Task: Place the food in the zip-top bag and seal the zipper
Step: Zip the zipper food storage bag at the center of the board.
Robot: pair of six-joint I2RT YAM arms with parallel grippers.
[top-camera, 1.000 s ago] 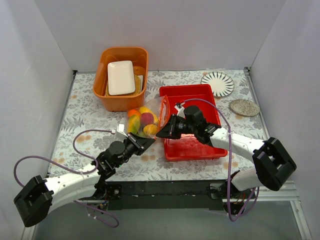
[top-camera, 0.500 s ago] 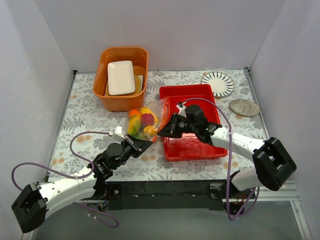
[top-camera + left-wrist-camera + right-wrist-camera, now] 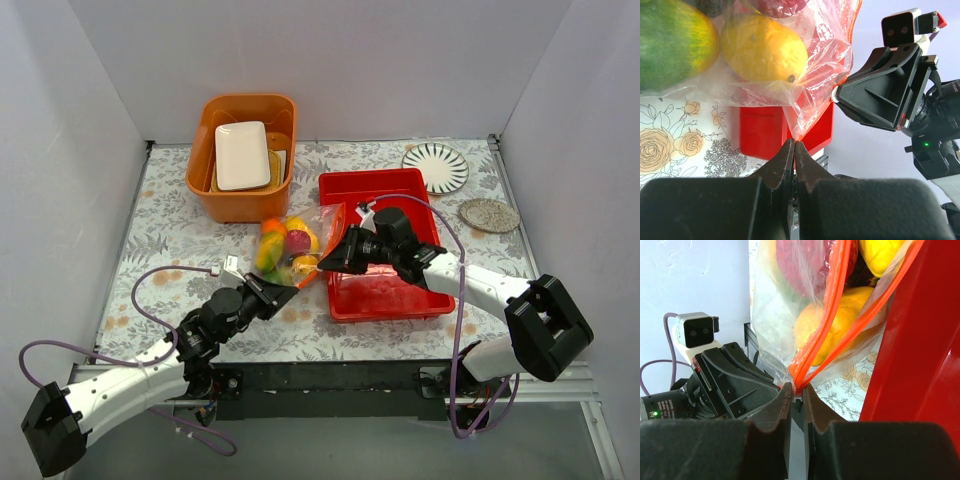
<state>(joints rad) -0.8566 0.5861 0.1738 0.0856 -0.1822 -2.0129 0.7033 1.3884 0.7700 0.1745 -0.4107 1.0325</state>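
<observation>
The zip-top bag [image 3: 290, 248] lies between my two grippers, left of the red tray, and holds the food: a green-yellow mango [image 3: 675, 45], a yellow-orange mango [image 3: 762, 47] and a dark red fruit [image 3: 807, 265]. My left gripper [image 3: 296, 284] is shut on the bag's near corner [image 3: 794, 135]. My right gripper [image 3: 322, 266] is shut partway along the zipper [image 3: 825, 320]. The zipper's two orange-red strips meet at my right jaws and spread apart further along. The two grippers sit close together, facing each other.
A red tray [image 3: 385, 295] lies under my right arm, its wall [image 3: 920, 365] right beside the bag. An orange tub [image 3: 243, 200] with a white plate [image 3: 242, 155] stands behind the bag. A striped plate [image 3: 436, 167] and a round coaster [image 3: 489, 214] are at the back right.
My left arm has lowered and stretched out, its elbow moving down-left. The bag has stayed in about the same place. Both grippers keep their hold.
</observation>
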